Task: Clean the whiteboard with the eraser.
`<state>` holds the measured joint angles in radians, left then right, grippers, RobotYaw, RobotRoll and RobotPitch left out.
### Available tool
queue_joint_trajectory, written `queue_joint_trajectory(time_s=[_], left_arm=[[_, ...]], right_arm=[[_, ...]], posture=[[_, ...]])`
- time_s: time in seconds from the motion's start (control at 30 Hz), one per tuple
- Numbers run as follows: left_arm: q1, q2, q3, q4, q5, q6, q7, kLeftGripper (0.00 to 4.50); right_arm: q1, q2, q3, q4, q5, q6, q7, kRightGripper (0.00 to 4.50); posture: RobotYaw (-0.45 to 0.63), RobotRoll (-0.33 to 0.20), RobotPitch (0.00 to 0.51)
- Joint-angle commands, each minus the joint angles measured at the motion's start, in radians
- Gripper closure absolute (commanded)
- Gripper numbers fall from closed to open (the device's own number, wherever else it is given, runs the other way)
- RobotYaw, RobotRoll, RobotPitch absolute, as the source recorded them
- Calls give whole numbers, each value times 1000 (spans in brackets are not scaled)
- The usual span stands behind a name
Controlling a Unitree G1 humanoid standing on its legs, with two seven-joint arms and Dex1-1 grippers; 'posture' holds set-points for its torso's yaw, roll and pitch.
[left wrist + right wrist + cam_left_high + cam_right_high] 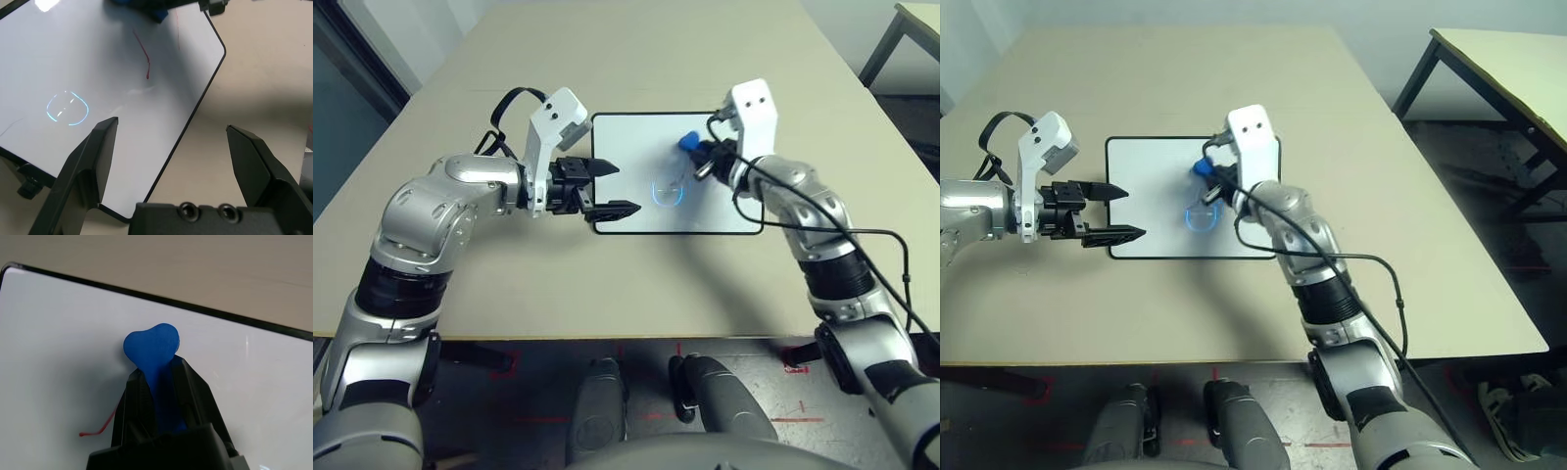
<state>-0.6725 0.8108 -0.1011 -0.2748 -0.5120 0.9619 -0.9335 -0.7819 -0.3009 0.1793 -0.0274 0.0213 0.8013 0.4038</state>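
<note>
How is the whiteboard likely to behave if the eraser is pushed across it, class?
The whiteboard looks thin, flat and rigid, so it probably won't flex. Lying loose on the smooth table, it may slide. The open left gripper straddles its edge without clamping it.

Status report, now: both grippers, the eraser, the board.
Right gripper shut on eraser, over whiteboard. Left gripper open, empty, at the board's left edge. Red marks remain. Nothing in the way.
</note>
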Motion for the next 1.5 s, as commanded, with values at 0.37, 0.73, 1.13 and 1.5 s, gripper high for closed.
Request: queue_joint_trajectory(time_s=[0.37, 0.73, 1.13, 1.5], left_arm=[[0, 5, -16, -11, 1, 16, -3, 0], [-4, 2, -15, -22, -3, 30, 4, 0], [-25, -7, -26, 4, 4, 19, -8, 0], [-9, -8, -26, 2, 5, 14, -9, 0]], right_arm=[[122, 45, 114, -16, 11, 99, 41, 3859], [89, 38, 72, 48, -2, 79, 34, 3859], [-21, 34, -45, 75, -3, 46, -50, 3863], [93, 86, 78, -26, 44, 152, 38, 3863]], posture=[[-27, 0, 141], [-26, 0, 141], [-26, 0, 141], [-26, 0, 141]])
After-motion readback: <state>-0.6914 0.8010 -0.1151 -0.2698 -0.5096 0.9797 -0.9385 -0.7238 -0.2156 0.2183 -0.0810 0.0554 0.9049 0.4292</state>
